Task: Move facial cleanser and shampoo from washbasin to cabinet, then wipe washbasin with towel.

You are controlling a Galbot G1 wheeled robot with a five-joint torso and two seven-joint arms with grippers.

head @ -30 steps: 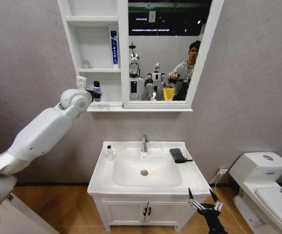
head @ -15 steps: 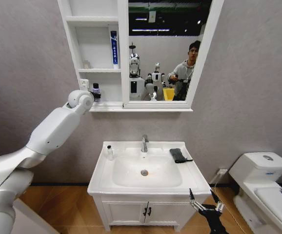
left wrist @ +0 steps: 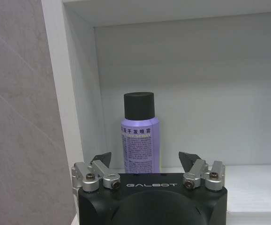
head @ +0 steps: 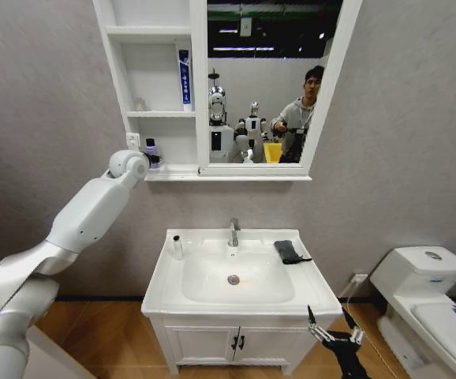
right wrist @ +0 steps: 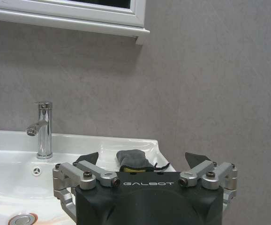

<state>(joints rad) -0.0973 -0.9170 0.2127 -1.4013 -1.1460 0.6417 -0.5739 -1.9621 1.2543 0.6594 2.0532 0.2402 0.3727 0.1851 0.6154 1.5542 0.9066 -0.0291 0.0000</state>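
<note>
From the head camera, the left arm reaches up to the cabinet (head: 153,95), its left gripper (head: 154,159) at the mouth of the lowest shelf; the purple bottle (head: 151,148) stands upright on that shelf, between the gripper's opening fingers; a tall blue-and-white tube (head: 184,77) stands on the shelf above; the mirror (head: 269,83) takes up the cabinet's right part. Below, the washbasin (head: 240,304) carries the white bottle (head: 177,247) upright at its back left corner, the tap (head: 233,232) at the back middle, and the dark towel (head: 289,252) on the right rim; the right gripper (head: 333,328) hangs low in front of the basin's right front corner, fingers spread wide and empty; a toilet (head: 425,292) stands to the right.

In the left wrist camera, the left gripper (left wrist: 146,160) is wide open; the purple bottle (left wrist: 140,136) stands upright between its fingers, clear of both, near the shelf's side wall.

In the right wrist camera, the right gripper (right wrist: 144,158) is spread wide and holds nothing; the towel (right wrist: 134,160) lies ahead on the washbasin (right wrist: 102,142) rim; the tap (right wrist: 42,129) stands farther along.
</note>
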